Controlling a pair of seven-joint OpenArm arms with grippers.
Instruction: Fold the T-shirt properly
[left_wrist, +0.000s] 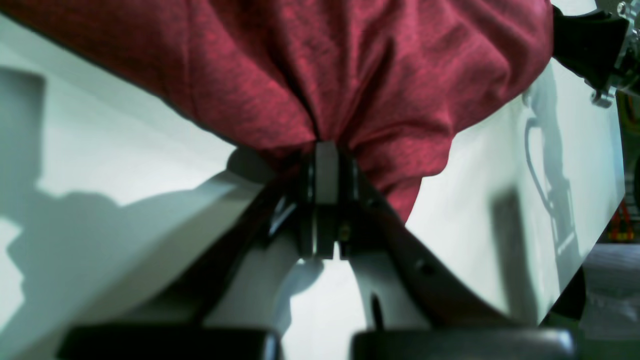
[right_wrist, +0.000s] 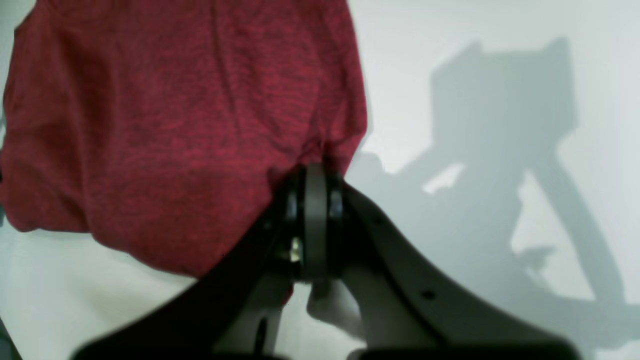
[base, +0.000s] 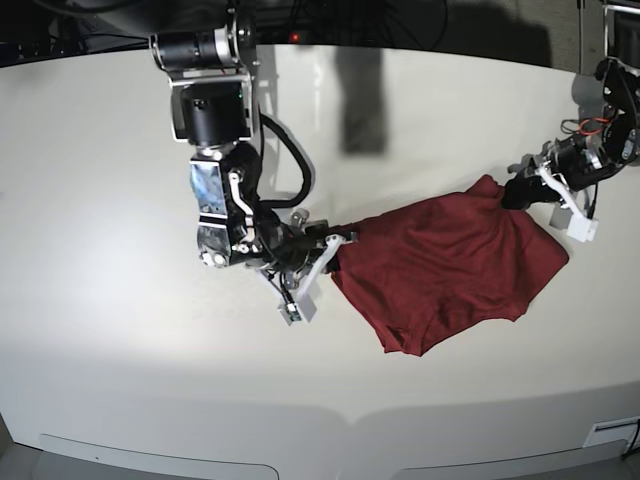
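Note:
The maroon T-shirt (base: 450, 262) lies bunched on the white table (base: 120, 330), right of centre. My left gripper (base: 512, 191), on the base view's right, is shut on the shirt's upper right edge; in the left wrist view the fabric (left_wrist: 320, 70) gathers into the closed gripper (left_wrist: 326, 150). My right gripper (base: 340, 240), on the base view's left, is shut on the shirt's left edge; in the right wrist view the gripper (right_wrist: 316, 172) pinches the cloth (right_wrist: 170, 125). The shirt's lower corner (base: 405, 345) rests on the table.
The table's front edge (base: 330, 415) curves along the bottom. The right arm's base (base: 205, 85) stands at the back left. The other arm (left_wrist: 595, 45) shows at the top right of the left wrist view.

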